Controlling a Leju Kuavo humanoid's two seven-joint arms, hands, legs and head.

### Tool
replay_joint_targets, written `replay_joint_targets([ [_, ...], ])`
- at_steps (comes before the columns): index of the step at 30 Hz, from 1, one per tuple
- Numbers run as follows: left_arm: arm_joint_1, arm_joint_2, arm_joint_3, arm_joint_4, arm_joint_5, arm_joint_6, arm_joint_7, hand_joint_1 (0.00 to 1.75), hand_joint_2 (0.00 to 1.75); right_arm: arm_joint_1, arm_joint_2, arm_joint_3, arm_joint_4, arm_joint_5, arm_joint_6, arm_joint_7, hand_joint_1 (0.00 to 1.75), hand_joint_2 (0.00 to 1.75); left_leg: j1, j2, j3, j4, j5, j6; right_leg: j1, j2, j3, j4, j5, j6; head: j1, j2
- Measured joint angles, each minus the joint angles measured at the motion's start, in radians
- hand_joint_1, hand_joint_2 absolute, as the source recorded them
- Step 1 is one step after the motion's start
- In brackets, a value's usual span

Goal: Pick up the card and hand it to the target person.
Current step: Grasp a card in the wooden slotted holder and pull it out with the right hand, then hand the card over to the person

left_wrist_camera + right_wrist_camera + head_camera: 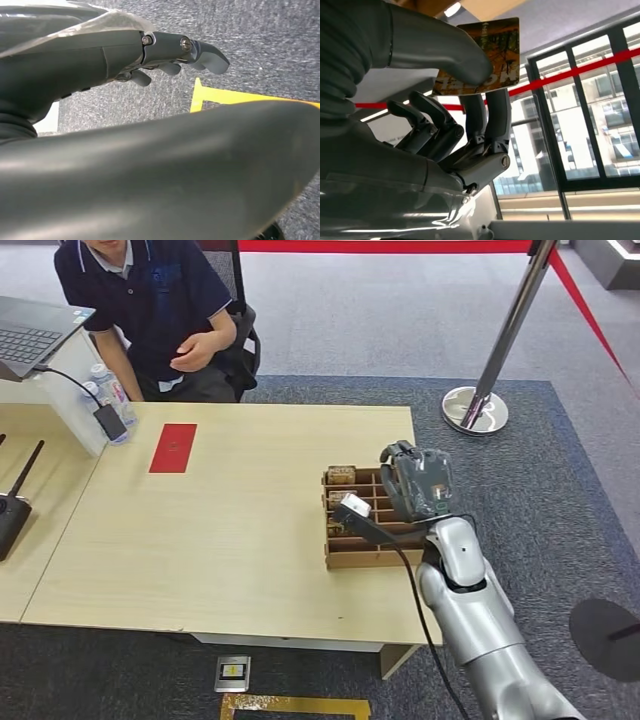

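Note:
My right hand [416, 482] hangs just above the brown slotted card box [355, 552] at the table's right end. Seen from the right wrist, a card [491, 52] with an orange and brown print is pinched between the thumb and two fingers [497, 117], lifted free of the box. More cards [341, 475] stand in the box's slots. The target person [151, 295] in a dark polo sits behind the far left of the table, one hand [192, 350] raised at chest height. My left hand [177, 52] hangs over the grey carpet, fingers loosely extended and holding nothing.
A red flat card [173, 448] lies on the table [226, 540] in front of the person. A laptop [30, 335], water bottles [113, 395] and a black radio [11, 510] sit at the left. A stanchion [475, 405] with red rope stands behind the table's right end.

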Motion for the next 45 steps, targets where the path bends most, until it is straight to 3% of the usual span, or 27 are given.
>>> replay_joint_targets([
  [5,-0.002,-0.002,-0.001,0.000,-0.018,-0.005,-0.010,0.00,0.00,-0.032,0.010,0.078,-0.083,-0.038,0.051,-0.003,1.75,1.75,0.000,0.000,0.000,0.000,0.001,-0.001,0.000,0.000,0.000,0.001,0.000,-0.001,0.000,0.000],
  [9,-0.007,-0.006,-0.009,0.000,-0.032,-0.007,-0.008,0.00,0.00,-0.120,0.062,0.149,-0.053,-0.087,0.094,-0.001,1.75,1.75,0.000,0.001,0.000,0.000,0.002,-0.001,0.000,0.000,-0.001,0.002,0.001,-0.001,0.000,0.000],
  [18,-0.016,-0.016,-0.023,0.003,-0.054,-0.004,0.022,0.00,0.00,-0.312,0.228,0.216,0.176,-0.111,0.141,0.020,1.75,1.75,0.001,0.000,0.000,0.000,0.003,-0.002,0.001,0.000,-0.001,0.003,0.001,-0.002,0.000,0.000],
  [24,-0.016,-0.019,-0.025,0.006,-0.062,-0.004,0.026,0.00,0.00,-0.387,0.300,0.221,0.337,-0.121,0.126,0.021,1.75,1.75,0.001,0.000,0.000,0.000,0.003,-0.002,0.001,0.000,-0.001,0.003,0.001,-0.002,0.000,0.000],
  [32,-0.016,-0.024,-0.024,0.009,-0.056,-0.001,0.018,0.00,0.00,-0.450,0.330,0.323,0.461,-0.241,0.106,0.057,1.75,1.75,0.001,0.000,0.000,0.000,0.003,-0.002,0.001,0.000,-0.001,0.002,0.001,-0.002,-0.001,0.000],
  [40,-0.016,-0.025,-0.024,0.010,-0.060,-0.001,0.011,0.00,0.00,-0.479,0.336,0.382,0.536,-0.274,0.081,0.061,1.75,1.75,0.001,0.000,0.000,0.000,0.003,-0.002,0.001,0.000,-0.001,0.003,0.002,-0.002,-0.001,0.000],
  [44,-0.017,-0.025,-0.024,0.010,-0.062,-0.001,0.008,0.00,0.00,-0.488,0.337,0.391,0.555,-0.299,0.070,0.059,0.01,1.75,0.001,0.000,0.000,0.000,0.003,-0.002,0.001,0.000,-0.001,0.003,0.002,-0.002,-0.001,0.000],
  [45,-0.018,-0.025,-0.024,0.010,-0.062,-0.001,0.007,0.00,0.00,-0.490,0.337,0.392,0.558,-0.309,0.067,0.057,0.00,1.75,0.001,0.000,0.000,0.000,0.003,-0.002,0.001,0.000,-0.001,0.003,0.002,-0.002,-0.001,0.000],
])
